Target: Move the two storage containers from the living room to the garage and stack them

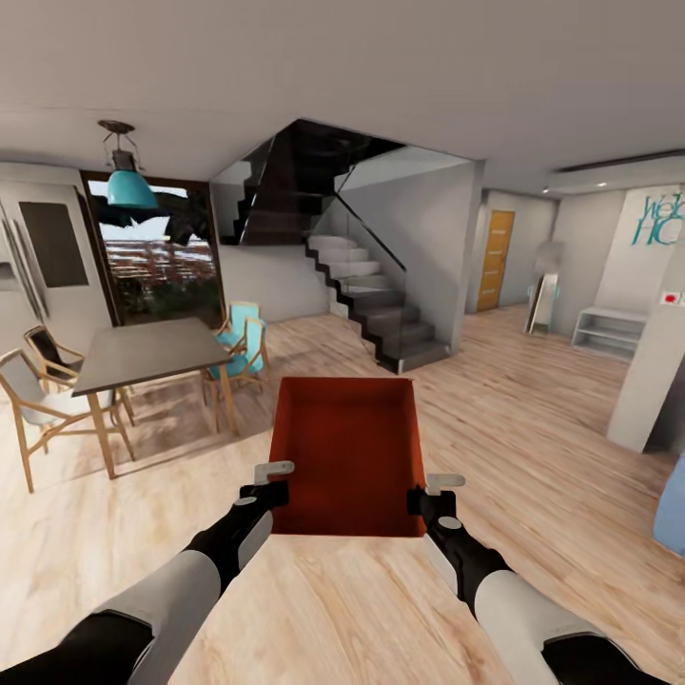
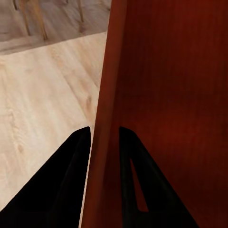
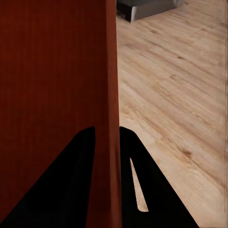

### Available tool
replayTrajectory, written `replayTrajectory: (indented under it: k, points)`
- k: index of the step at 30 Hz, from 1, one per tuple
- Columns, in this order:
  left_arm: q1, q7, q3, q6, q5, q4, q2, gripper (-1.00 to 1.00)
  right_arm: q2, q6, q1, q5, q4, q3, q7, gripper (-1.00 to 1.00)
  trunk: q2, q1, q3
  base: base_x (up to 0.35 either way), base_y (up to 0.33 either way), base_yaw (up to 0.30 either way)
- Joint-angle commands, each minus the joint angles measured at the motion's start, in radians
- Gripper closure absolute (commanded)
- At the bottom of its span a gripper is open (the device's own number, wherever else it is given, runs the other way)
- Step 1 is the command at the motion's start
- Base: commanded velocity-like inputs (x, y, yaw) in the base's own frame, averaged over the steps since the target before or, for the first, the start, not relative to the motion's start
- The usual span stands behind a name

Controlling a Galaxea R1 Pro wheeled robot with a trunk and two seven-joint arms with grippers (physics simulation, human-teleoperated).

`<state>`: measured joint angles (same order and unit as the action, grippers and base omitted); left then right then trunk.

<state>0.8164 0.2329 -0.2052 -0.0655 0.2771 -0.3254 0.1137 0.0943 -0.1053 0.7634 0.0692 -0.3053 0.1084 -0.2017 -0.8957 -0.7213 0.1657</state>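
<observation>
While arms reach forward, both grippers clamp storage container walls.

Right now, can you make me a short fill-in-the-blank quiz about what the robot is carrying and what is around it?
1. Both grippers clamp opposite walls of a red-orange rectangular open-topped ____.
2. The left gripper and right gripper hold it above a light ____ plank floor.
3. The grey rectangular dining table stands on the robot's ____ side.

Missing words: container; wood; left

container: red-orange | floor: light wood planks | lamp: teal
</observation>
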Motion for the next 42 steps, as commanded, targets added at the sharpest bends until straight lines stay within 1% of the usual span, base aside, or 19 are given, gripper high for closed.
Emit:
replayTrajectory:
  k: [1, 7, 34, 42]
  points:
    - [0.000, 0.054, -0.008, -0.007, -0.011, -0.004, -0.022, 1.00, -0.001, -0.005, 0.002, 0.009, 0.002, -0.035, -0.083, 1.00, -0.001, -0.001, 0.001, 0.326, 0.000, -0.287]
    - [0.000, 0.054, -0.008, -0.007, -0.011, -0.004, -0.022, 1.00, -0.001, -0.005, 0.002, 0.009, 0.002, -0.035, -0.081, 1.00, -0.001, -0.001, 0.001, 0.326, 0.000, -0.239]
    - [0.000, 0.054, -0.008, -0.009, -0.010, -0.004, -0.023, 1.00, -0.001, -0.002, 0.002, 0.010, 0.002, -0.035, -0.078, 1.00, -0.001, -0.001, 0.001, 0.326, 0.000, -0.008]
    - [0.000, 0.054, -0.008, -0.010, -0.010, -0.004, -0.023, 1.00, -0.001, -0.002, 0.002, 0.011, 0.002, -0.035, -0.080, 1.00, -0.001, -0.001, 0.001, 0.326, 0.000, -0.186]
